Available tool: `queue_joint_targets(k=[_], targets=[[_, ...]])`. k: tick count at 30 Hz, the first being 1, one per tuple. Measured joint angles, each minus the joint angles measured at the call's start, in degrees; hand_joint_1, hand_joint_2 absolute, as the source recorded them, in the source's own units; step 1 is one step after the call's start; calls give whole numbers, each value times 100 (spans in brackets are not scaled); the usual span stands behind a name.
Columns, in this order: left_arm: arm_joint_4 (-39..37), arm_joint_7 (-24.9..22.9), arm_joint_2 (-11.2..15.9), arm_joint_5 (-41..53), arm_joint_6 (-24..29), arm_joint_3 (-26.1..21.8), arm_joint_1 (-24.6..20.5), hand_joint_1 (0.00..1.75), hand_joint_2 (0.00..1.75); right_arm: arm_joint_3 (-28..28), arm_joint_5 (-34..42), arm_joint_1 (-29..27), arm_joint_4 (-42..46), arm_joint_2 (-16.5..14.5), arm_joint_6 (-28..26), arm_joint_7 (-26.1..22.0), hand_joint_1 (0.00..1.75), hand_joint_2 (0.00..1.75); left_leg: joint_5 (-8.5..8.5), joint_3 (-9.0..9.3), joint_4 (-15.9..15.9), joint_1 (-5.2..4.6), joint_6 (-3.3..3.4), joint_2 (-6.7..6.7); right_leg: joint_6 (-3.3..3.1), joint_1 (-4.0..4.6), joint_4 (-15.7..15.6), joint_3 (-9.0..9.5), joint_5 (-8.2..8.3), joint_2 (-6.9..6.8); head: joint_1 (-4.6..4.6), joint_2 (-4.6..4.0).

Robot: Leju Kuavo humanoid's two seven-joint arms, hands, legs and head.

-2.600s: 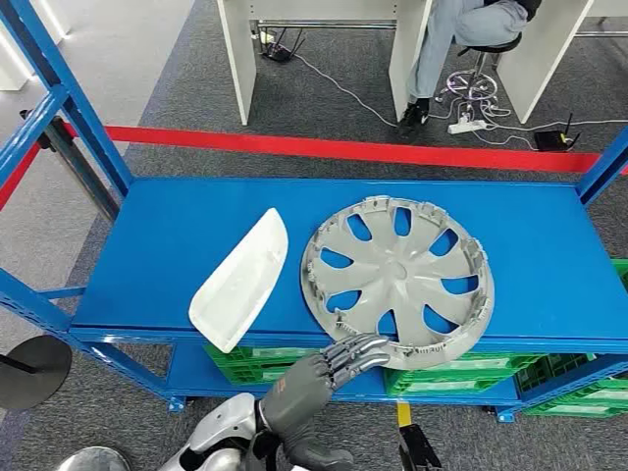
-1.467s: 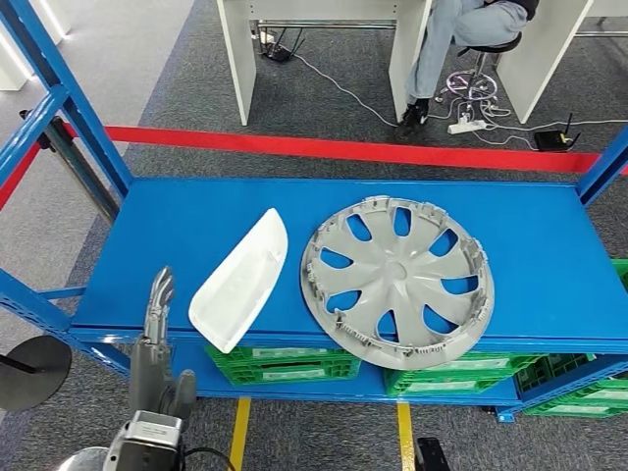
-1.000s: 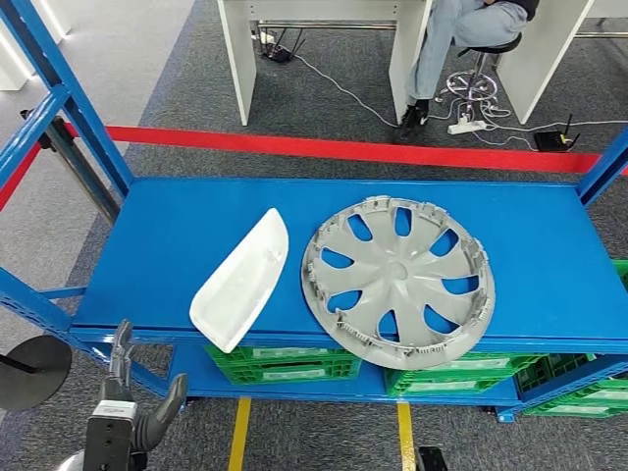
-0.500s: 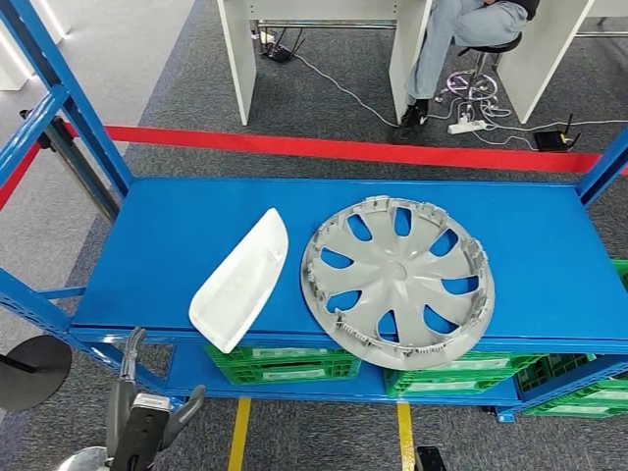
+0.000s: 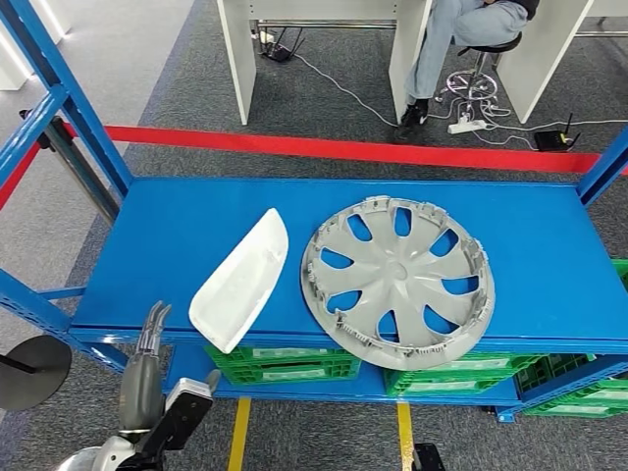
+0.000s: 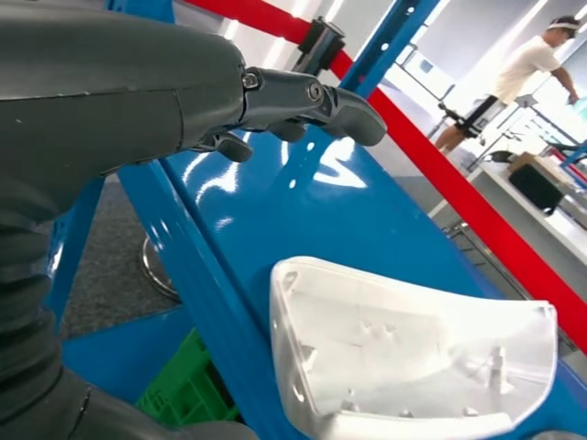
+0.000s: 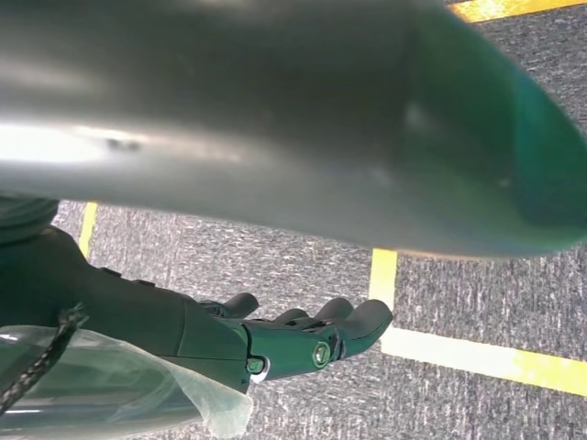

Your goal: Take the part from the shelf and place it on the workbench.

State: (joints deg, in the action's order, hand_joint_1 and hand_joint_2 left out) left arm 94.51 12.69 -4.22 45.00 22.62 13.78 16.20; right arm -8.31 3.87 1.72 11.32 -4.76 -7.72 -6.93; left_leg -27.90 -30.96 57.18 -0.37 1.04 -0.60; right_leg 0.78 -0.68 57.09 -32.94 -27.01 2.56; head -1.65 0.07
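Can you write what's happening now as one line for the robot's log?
left hand open, below shelf edge | white part untouched | right hand open

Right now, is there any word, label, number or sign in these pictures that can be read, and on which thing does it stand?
No text can be read.
Green crates under the blue shelf: pale label strips, too small and blurred.
Grey wheel cover and white part: no visible marking.

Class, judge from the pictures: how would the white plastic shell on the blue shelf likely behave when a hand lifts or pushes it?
The white plastic shell looks thin-walled and hollow, so probably light yet fairly stiff. Its glossy surface, lying on the smooth blue shelf, suggests it would slide readily under a push. One end overhangs the shelf's front edge, so a nudge might tip it off.
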Motion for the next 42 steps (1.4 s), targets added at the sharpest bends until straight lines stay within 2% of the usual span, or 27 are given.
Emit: queue_joint_targets(k=[8,20,28,42], targets=[[-3,0,83,26,10,60,-58,0,175,0,-14,3,0,0,7,8,0,0,-1,-1,0,0,0,0,0,0,0,-2,-1,0,-1,0],[-151,-169,453,539,-59,389,-659,0,175,-2,-144,25,0,0,116,98,0,0,3,0,0,0,0,0,-1,0,0,0,2,0,1,0],[-483,-346,460,158,-480,438,-1029,0,175,-25,-335,96,0,140,494,239,0,0,2,0,0,-2,1,0,-1,0,0,0,2,0,-1,0],[-1008,-361,356,-200,-627,170,-1228,0,175,-54,-450,144,0,208,510,357,0,0,2,0,0,1,1,0,-2,0,0,-1,2,0,0,0]])
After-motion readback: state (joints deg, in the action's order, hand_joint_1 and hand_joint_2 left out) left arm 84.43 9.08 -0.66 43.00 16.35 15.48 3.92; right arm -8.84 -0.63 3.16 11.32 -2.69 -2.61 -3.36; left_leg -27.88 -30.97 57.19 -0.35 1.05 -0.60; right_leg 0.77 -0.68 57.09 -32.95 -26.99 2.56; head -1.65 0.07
